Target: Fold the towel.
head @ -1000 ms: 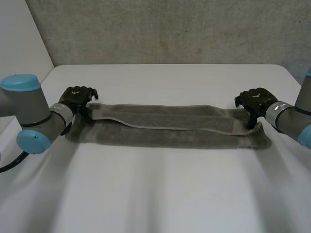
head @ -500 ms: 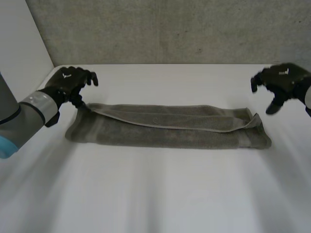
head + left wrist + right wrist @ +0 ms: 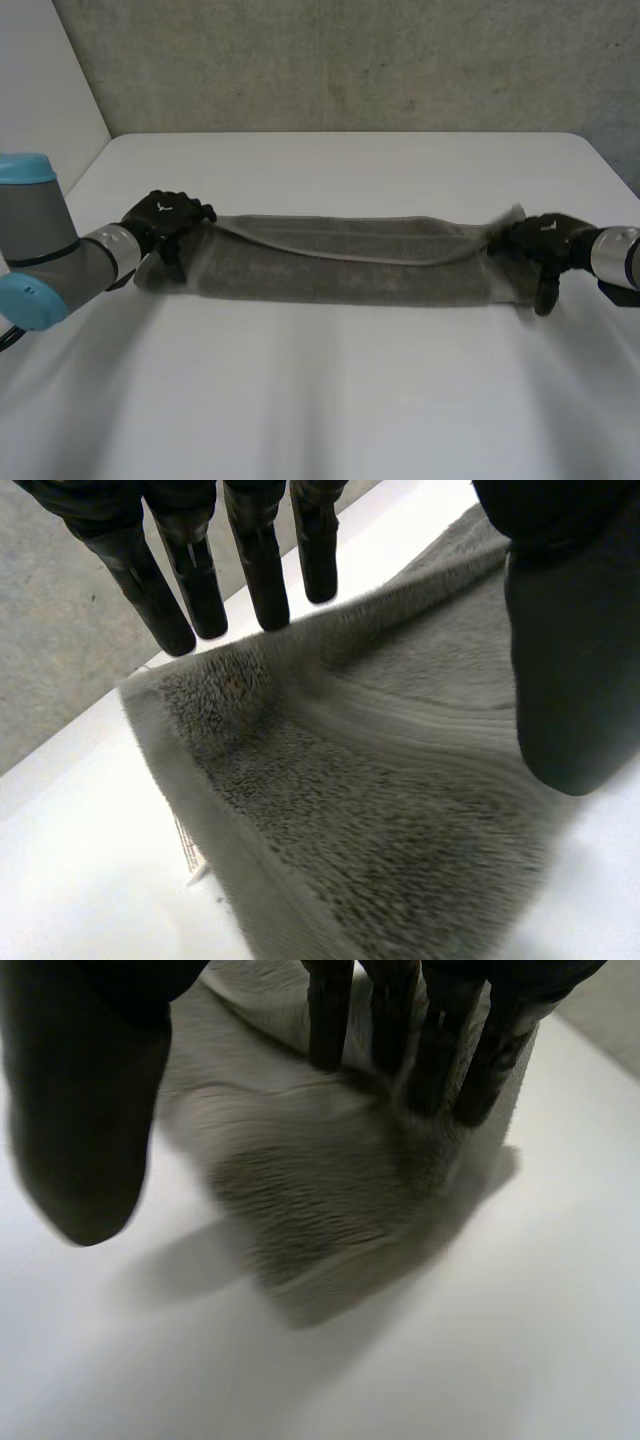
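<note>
Both ends of grey towel (image 3: 340,262), a long folded strip across mid-tabletop (image 3: 330,400), under hands: left hand (image 3: 168,215) at 9 o'clock, right hand (image 3: 545,240) at 3 o'clock; fingers straight, thumbs apart, gripping nothing.

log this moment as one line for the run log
towel: long strip on table | left hand: open, at its left end | right hand: open, fingers at its right end

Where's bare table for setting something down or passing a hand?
Free: the wide table stretch on the towel's near side, and the strip between towel and back wall. Crowded: both towel ends, left hand at one, right hand at the other.
</note>
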`<action>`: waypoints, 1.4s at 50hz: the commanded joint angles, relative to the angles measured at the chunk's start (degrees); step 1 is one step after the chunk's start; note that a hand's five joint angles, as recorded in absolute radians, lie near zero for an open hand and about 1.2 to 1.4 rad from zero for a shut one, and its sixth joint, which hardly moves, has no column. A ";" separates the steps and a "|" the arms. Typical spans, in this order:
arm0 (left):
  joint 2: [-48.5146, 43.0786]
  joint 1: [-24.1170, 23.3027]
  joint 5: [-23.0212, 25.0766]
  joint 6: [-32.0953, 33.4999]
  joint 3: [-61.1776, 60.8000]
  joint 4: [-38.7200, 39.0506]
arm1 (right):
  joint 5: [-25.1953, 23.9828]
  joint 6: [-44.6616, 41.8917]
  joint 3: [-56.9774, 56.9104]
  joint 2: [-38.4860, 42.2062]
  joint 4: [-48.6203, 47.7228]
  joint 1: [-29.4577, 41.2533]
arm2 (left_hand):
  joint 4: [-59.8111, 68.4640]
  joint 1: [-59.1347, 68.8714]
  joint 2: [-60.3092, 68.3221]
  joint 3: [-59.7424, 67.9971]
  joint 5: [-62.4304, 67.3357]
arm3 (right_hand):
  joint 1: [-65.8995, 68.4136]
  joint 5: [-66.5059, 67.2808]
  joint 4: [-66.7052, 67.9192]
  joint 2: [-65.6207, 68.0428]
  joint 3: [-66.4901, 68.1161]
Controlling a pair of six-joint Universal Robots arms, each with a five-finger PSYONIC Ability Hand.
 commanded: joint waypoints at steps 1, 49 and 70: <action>-5.33 -1.29 -7.23 -0.15 6.62 3.30 | 1.76 9.38 -2.88 0.72 -11.30 1.52 | -11.00 -11.09 -11.93 -10.47 -19.73 | -6.59 -4.42 -6.26 -6.30 -6.44; 11.27 -0.42 -2.07 -9.64 -13.59 7.53 | 12.04 -6.42 19.28 -9.29 -31.79 -3.74 | -11.34 -11.43 -12.27 -10.81 -20.07 | 63.41 65.58 63.74 63.70 63.56; 17.07 -1.21 -1.98 -14.89 -13.86 7.88 | 12.75 -2.59 4.69 -10.09 -29.67 13.97 | -11.67 -11.77 -12.60 -11.14 -20.40 | 63.41 65.58 63.74 63.70 63.56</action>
